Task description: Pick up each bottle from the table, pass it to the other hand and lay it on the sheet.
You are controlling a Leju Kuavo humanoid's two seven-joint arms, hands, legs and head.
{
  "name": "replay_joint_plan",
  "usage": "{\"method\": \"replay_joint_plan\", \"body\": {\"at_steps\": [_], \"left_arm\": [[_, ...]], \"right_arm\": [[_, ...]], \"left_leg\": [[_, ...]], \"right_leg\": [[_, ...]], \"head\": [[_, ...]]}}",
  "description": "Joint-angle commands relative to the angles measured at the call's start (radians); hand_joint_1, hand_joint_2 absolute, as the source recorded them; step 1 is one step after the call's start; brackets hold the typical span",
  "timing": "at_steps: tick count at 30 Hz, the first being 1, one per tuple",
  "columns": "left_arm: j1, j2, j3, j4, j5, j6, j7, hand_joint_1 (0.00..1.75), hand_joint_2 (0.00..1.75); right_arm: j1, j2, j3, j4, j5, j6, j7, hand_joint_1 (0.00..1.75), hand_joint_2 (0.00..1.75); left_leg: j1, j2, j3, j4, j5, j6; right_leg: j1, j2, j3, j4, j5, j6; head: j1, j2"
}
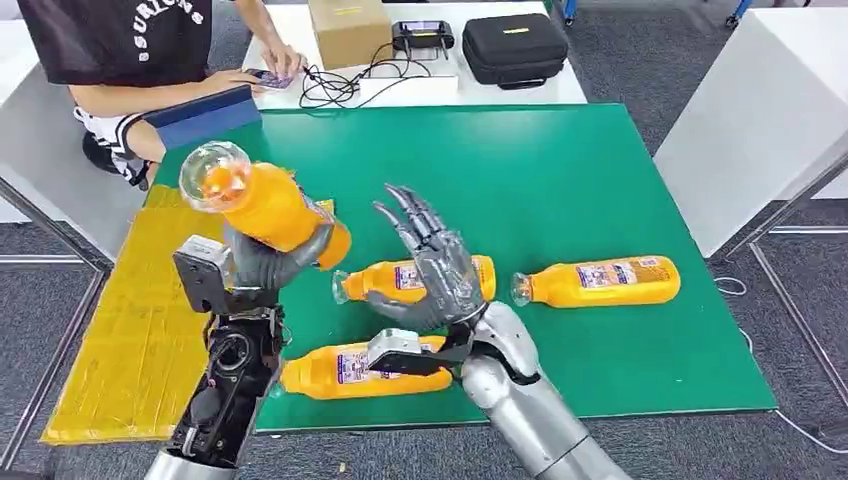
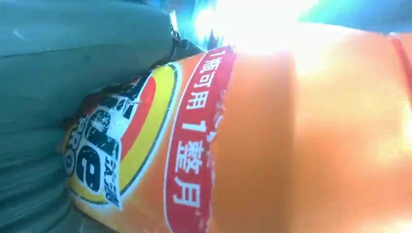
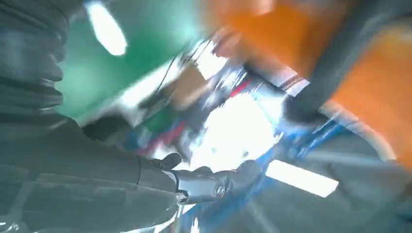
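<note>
My left hand (image 1: 268, 262) grips an orange bottle (image 1: 262, 204) and holds it raised over the left part of the green table, cap end tilted up. The bottle's label (image 2: 145, 141) presses against that hand's grey cover (image 2: 73, 53) in the left wrist view. My right hand (image 1: 432, 268) is open, fingers spread, just right of the held bottle and not touching it. Three more orange bottles lie on the green surface: one (image 1: 385, 281) partly behind my right hand, one (image 1: 600, 282) to the right, one (image 1: 340, 372) near the front edge. The yellow sheet (image 1: 140, 320) lies at the table's left.
A person sits at the far left corner with a hand on a phone (image 1: 270, 78). Behind the green table (image 1: 560, 170) stand a cardboard box (image 1: 348, 30), a black case (image 1: 515, 45) and cables. A white table (image 1: 760, 120) stands at the right.
</note>
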Motion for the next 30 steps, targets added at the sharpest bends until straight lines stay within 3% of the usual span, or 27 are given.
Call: {"method": "replay_joint_plan", "body": {"at_steps": [1,5,6,8,10,11,13,15,16,17,18,20,21,26,29,30], "left_arm": [[0.092,0.009,0.106,-0.132,-0.569,0.374,0.057,1.75,1.75],[0.100,0.014,0.107,-0.139,-0.565,0.374,0.053,1.75,1.75],[0.104,-0.043,0.196,-0.162,-0.739,0.374,0.027,1.75,1.75],[0.104,-0.085,0.275,-0.182,-0.969,0.374,0.051,1.75,1.75],[0.098,-0.082,0.294,-0.210,-1.116,0.374,0.101,1.75,1.75],[0.088,-0.041,0.266,-0.188,-1.260,0.374,0.207,1.75,1.75],[0.034,0.082,0.206,-0.081,-1.295,0.374,0.345,1.75,1.75],[-0.043,0.279,0.034,0.040,-1.295,0.374,0.593,1.75,1.75],[-0.085,0.329,-0.047,0.096,-1.295,0.358,0.688,1.75,1.75],[-0.164,0.380,-0.218,0.182,-1.295,0.307,0.864,1.75,1.75],[-0.186,0.365,-0.253,0.246,-1.295,0.217,0.916,1.75,1.75],[-0.236,0.337,-0.210,0.401,-1.295,0.134,0.884,1.75,1.75],[-0.248,0.333,-0.202,0.444,-1.295,0.165,0.874,1.75,1.75],[-0.253,0.331,-0.199,0.464,-1.295,0.179,0.871,1.75,1.75],[-0.268,0.316,-0.158,0.546,-1.295,0.056,0.874,1.75,1.75],[-0.279,0.298,-0.108,0.611,-1.295,0.052,0.843,1.75,1.75]], "right_arm": [[0.038,-0.266,-0.160,-0.147,0.355,-0.072,0.196,0.00,1.75],[0.037,-0.274,-0.170,-0.142,0.342,-0.072,0.189,0.00,1.75],[0.033,-0.276,-0.173,-0.133,0.376,-0.060,0.215,0.00,1.75],[0.031,-0.317,-0.190,-0.130,0.416,-0.044,0.255,0.00,1.75],[0.024,-0.354,-0.212,-0.123,0.423,-0.034,0.262,0.00,1.75],[0.018,-0.381,-0.229,-0.118,0.443,0.001,0.285,0.00,1.75],[0.018,-0.402,-0.276,-0.122,0.416,0.039,0.289,0.00,1.75],[0.033,-0.403,-0.313,-0.138,0.414,0.067,0.273,0.00,1.75],[0.040,-0.404,-0.325,-0.143,0.416,0.085,0.275,0.00,1.75],[0.052,-0.410,-0.339,-0.152,0.461,0.119,0.280,0.00,1.75],[0.059,-0.432,-0.343,-0.150,0.612,0.139,0.334,0.00,1.75],[0.072,-0.417,-0.364,-0.126,0.671,0.149,0.338,0.00,1.75],[0.070,-0.412,-0.367,-0.119,0.674,0.147,0.332,0.00,1.75],[0.068,-0.408,-0.367,-0.115,0.676,0.146,0.330,0.00,1.75],[0.045,-0.401,-0.354,-0.095,0.672,0.217,0.297,0.00,1.75],[0.022,-0.450,-0.292,-0.080,0.687,0.252,0.358,0.00,1.75]], "left_leg": [[0.001,0.000,0.006,-0.001,-0.003,-0.002],[0.000,0.000,0.006,0.000,-0.002,-0.003],[0.000,0.000,0.006,0.000,-0.003,-0.003],[0.000,0.002,0.008,0.001,-0.005,-0.005],[0.000,0.002,0.003,0.001,-0.002,-0.002],[0.000,0.001,0.003,0.001,-0.003,-0.003],[0.000,0.000,0.005,0.001,-0.003,-0.004],[0.000,-0.003,0.007,0.000,-0.002,-0.004],[0.000,-0.003,0.008,-0.001,-0.001,-0.004],[0.000,-0.002,0.007,-0.001,-0.001,-0.004],[-0.001,-0.008,0.002,-0.001,0.001,-0.002],[0.000,-0.008,0.002,-0.001,0.002,-0.002],[0.000,-0.005,0.003,-0.001,0.002,-0.002],[0.001,-0.003,0.002,0.001,0.002,-0.002],[0.001,0.004,0.005,0.000,0.001,-0.003],[-0.001,0.003,0.003,0.000,0.002,-0.002]], "right_leg": [[0.001,-0.002,0.008,-0.003,-0.002,0.000],[0.000,-0.002,0.008,-0.002,-0.002,0.000],[0.000,-0.002,0.008,-0.002,-0.003,0.000],[0.001,-0.001,0.011,-0.002,-0.004,-0.001],[0.000,-0.001,0.005,-0.001,-0.001,0.000],[0.001,-0.002,0.006,-0.001,-0.002,0.000],[0.000,-0.003,0.007,-0.001,-0.003,0.000],[0.000,-0.006,0.010,-0.002,-0.003,0.000],[0.000,-0.008,0.010,-0.002,-0.003,-0.001],[0.000,-0.006,0.009,-0.001,-0.002,-0.002],[0.000,-0.011,0.005,0.000,-0.001,-0.001],[0.000,-0.012,0.004,-0.001,-0.001,-0.001],[0.000,-0.009,0.003,-0.001,0.000,-0.001],[0.001,-0.006,0.004,0.000,0.000,0.000],[0.001,0.000,0.006,0.000,-0.001,0.000],[0.000,0.000,0.003,0.000,0.000,0.000]], "head": [[0.000,0.000],[0.000,0.000],[0.000,0.000],[0.000,0.000],[-0.001,0.000],[-0.001,0.000],[-0.001,0.000],[0.000,0.000],[-0.001,0.000],[0.000,0.000],[0.000,0.000],[0.000,0.000],[-0.002,0.000],[-0.001,0.000],[0.000,0.000],[0.000,0.000]]}}
